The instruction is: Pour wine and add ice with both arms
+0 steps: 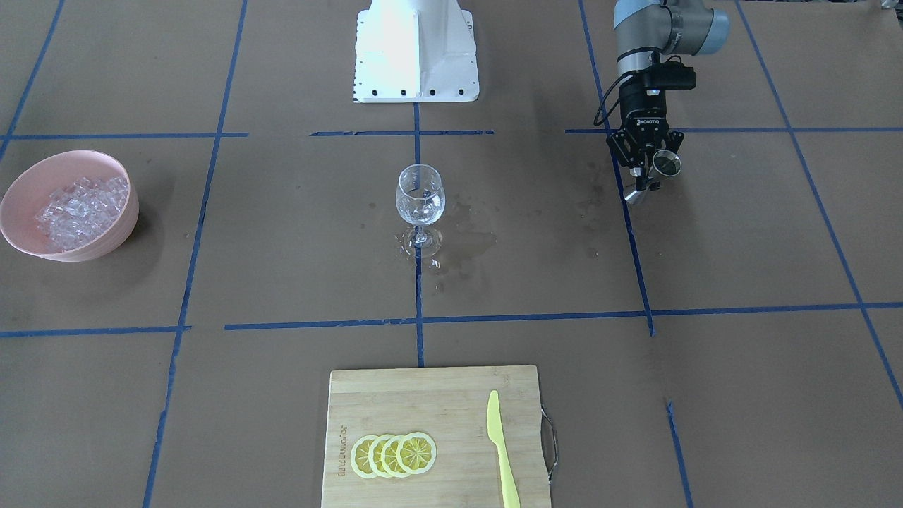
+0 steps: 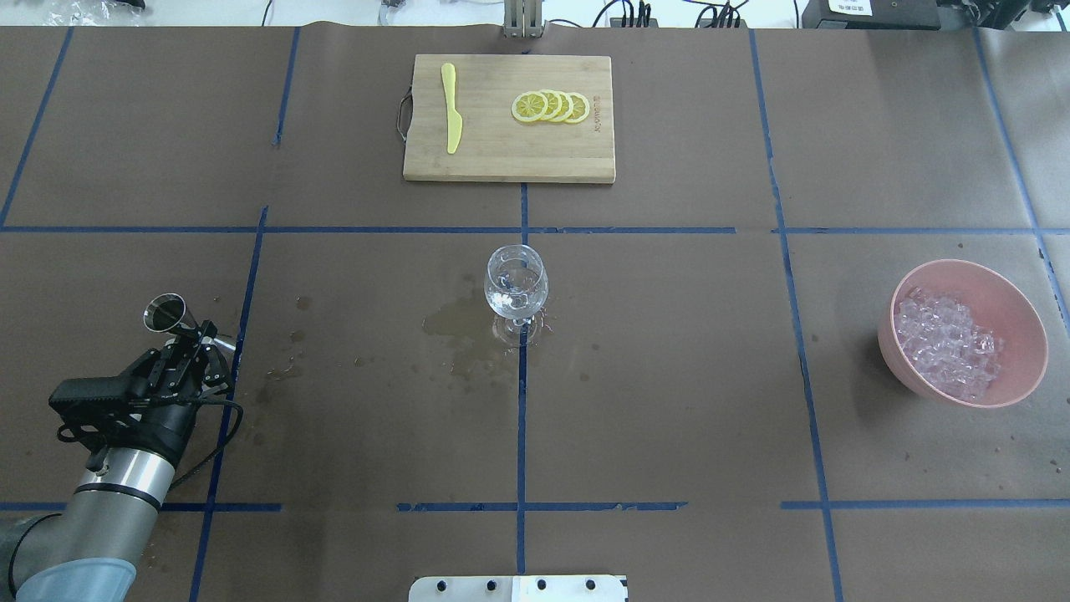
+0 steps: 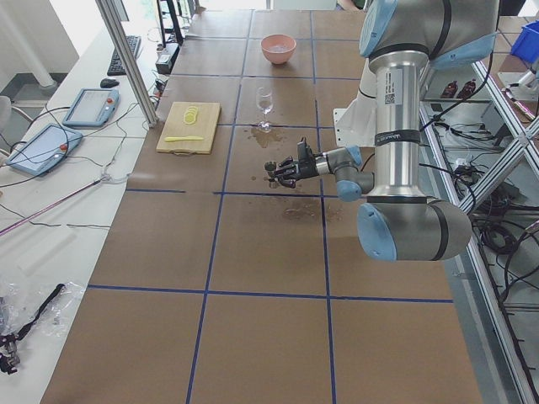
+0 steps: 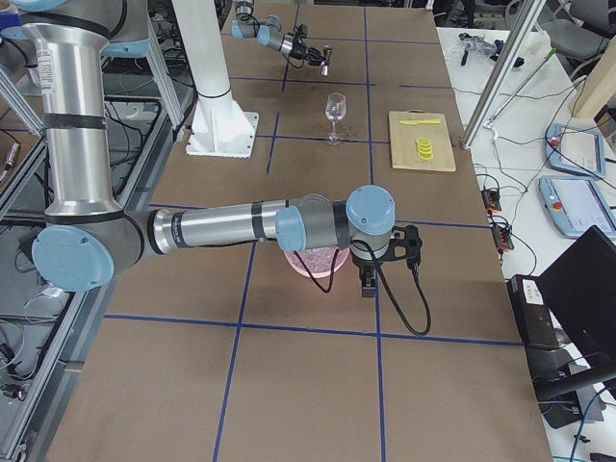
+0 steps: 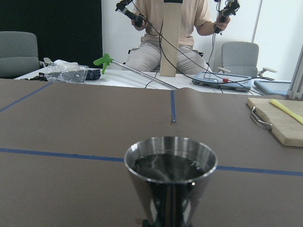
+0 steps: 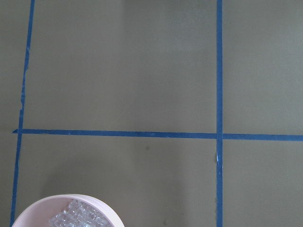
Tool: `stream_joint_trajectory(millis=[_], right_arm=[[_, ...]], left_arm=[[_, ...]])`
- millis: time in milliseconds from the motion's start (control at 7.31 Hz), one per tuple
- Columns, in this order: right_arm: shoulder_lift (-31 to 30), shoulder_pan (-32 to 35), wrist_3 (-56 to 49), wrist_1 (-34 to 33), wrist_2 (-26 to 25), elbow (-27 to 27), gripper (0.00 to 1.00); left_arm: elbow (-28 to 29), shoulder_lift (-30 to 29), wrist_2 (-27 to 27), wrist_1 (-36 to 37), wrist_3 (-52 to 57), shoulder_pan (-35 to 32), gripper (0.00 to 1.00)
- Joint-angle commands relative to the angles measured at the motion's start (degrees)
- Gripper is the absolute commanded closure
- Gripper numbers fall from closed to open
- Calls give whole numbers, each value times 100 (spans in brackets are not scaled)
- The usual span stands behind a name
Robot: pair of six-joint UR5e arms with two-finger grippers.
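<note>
My left gripper (image 2: 199, 338) is shut on the waist of a small steel jigger (image 2: 166, 312) and holds it upright above the table, far to the robot's left of the stemmed glass (image 2: 516, 287). It also shows in the front view (image 1: 645, 178). In the left wrist view the jigger (image 5: 170, 184) holds clear wine (image 5: 165, 166). The ice (image 2: 945, 344) lies heaped in a pink bowl (image 2: 1026, 334). My right gripper (image 4: 368, 282) shows only in the right side view, hanging above that bowl (image 4: 310, 263); I cannot tell if it is open or shut.
Wet stains (image 2: 451, 322) mark the paper beside the glass. At the far edge a wooden cutting board (image 2: 501, 159) carries lemon slices (image 2: 552, 106) and a yellow knife (image 2: 451, 117). The white base block (image 1: 416, 56) stands at the robot's side.
</note>
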Motion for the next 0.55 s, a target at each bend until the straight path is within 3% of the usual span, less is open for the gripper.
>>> stream_joint_trajectory(millis=[0,411], right_arm=[[-3,0,9,16,21,1,0],[-3,0,9,7,21,-8,0]], left_arm=[[-210,-143,0,0,485,-110,100],[-211,-827,0,8,873,-216,100]])
